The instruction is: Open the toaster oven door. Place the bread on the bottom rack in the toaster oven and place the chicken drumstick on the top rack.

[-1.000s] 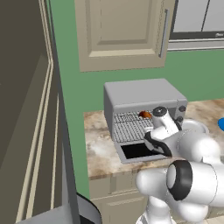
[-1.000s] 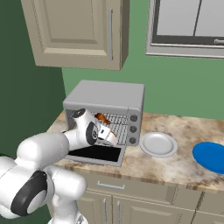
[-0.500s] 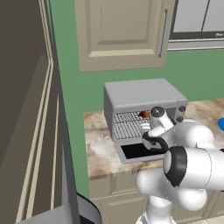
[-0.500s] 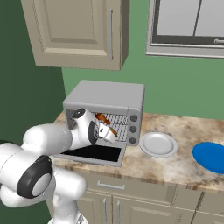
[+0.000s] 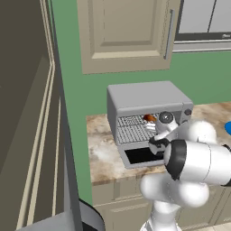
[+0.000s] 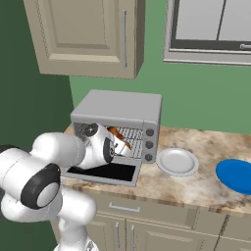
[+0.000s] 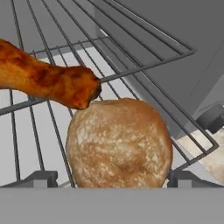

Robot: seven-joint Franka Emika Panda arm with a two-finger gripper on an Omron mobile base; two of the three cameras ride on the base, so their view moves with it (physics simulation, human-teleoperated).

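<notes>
Green walls and beige cabinets frame the speckled stone tabletop [image 6: 206, 184] we work at, which carries the boxy light-grey toaster oven [image 6: 120, 110], a round white plate [image 6: 176, 162] and a flat blue dish [image 6: 238, 175] further right. We see the grey-framed toaster oven door [image 6: 103, 172] folded down flat, its black glass facing up. From our hand view, the rounded tan bread [image 7: 118, 146] with its mottled brown crust sits on the silver wire bottom rack [image 7: 26, 144], close in front of us. The glossy orange-brown chicken drumstick [image 7: 46, 81] lies on the silver wire top rack [image 7: 140, 57], its narrow end just over the bread. Our fingers [image 7: 35, 178] stand spread wide on either side of the bread, gripping nothing.
</notes>
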